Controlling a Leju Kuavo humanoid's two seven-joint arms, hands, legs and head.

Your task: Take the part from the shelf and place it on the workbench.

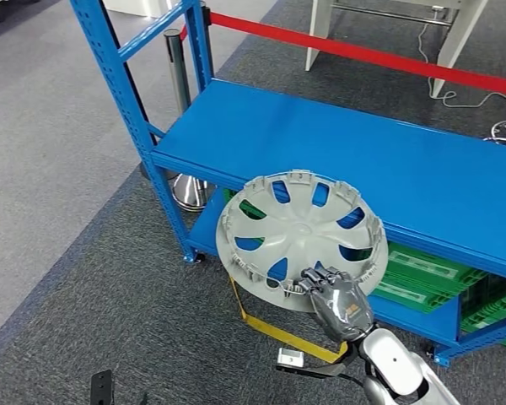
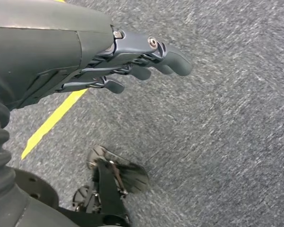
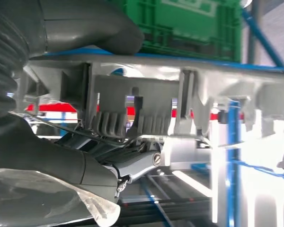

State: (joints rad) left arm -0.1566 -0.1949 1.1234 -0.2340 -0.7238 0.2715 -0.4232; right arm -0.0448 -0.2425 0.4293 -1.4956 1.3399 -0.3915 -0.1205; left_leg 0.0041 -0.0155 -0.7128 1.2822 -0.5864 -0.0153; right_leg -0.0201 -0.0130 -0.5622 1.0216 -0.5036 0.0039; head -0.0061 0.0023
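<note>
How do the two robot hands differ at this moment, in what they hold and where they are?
The right robot hand grips the rim of the grey wheel cover in front of the blue shelf; the left robot hand holds nothing. The right is raised at shelf level; the left hangs over the grey carpet, fingers extended.

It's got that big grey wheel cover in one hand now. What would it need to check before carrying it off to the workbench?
1. Grip: the right hand holds the wheel cover at its near rim, thumb on one face and fingers on the other. Ok.
2. Firmness of a one-edge hold on a wide disc: cannot tell.
3. Cover lifted off the blue shelf: it hangs past the front edge; whether the far rim rests on it, cannot tell.
4. Left hand free: hangs over the carpet, fingers apart, holding nothing. Ok.
5. Path: a yellow strap lies on the floor below the cover. Ok.
</note>
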